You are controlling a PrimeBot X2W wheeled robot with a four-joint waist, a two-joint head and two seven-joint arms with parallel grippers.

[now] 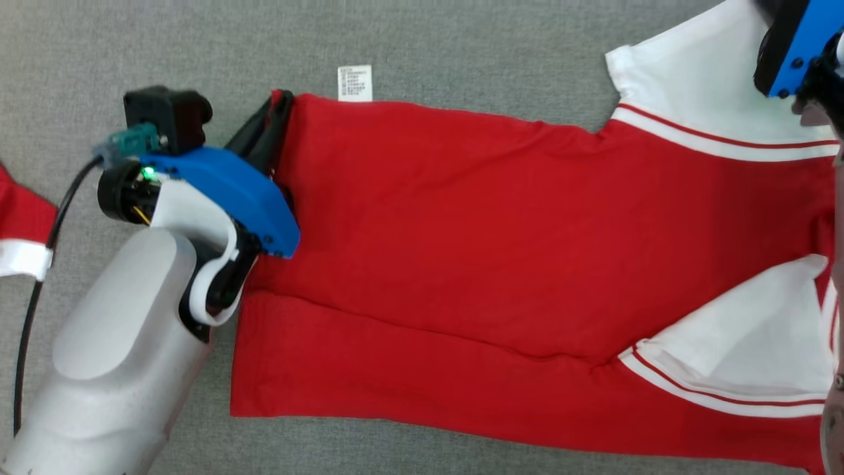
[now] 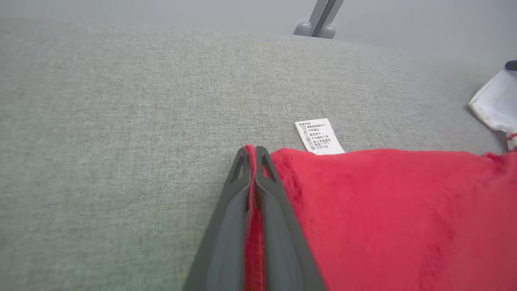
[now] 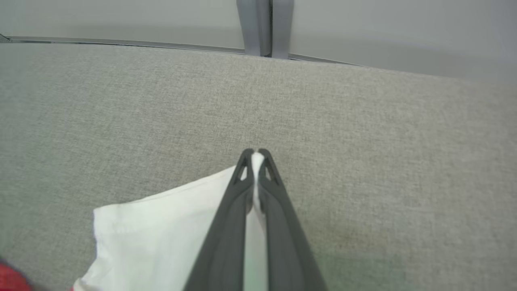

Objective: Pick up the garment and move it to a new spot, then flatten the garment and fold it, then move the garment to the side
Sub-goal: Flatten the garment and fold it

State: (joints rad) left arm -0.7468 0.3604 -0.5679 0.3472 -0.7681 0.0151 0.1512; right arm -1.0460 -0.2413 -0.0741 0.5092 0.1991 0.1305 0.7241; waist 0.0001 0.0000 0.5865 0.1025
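Note:
The garment [image 1: 475,251] is a red shirt with white, red-striped sleeves, spread across the grey cloth surface with a lengthwise fold along its lower part. My left gripper [image 1: 280,99] is shut on its far left corner; the left wrist view has red cloth pinched between the dark fingers [image 2: 226,226] of the left gripper [image 2: 251,150], beside the garment [image 2: 396,218]. My right gripper [image 3: 253,152] is shut on the white sleeve [image 3: 161,226] of the garment. In the head view that arm's blue wrist [image 1: 801,46] sits at the top right over the white sleeve [image 1: 686,79].
A white care label [image 1: 355,82] pokes out at the garment's far edge, also seen as a label [image 2: 319,136] in the left wrist view. Another red and white cloth [image 1: 20,231] lies at the left edge. Grey posts [image 3: 262,26] stand beyond the surface's far edge.

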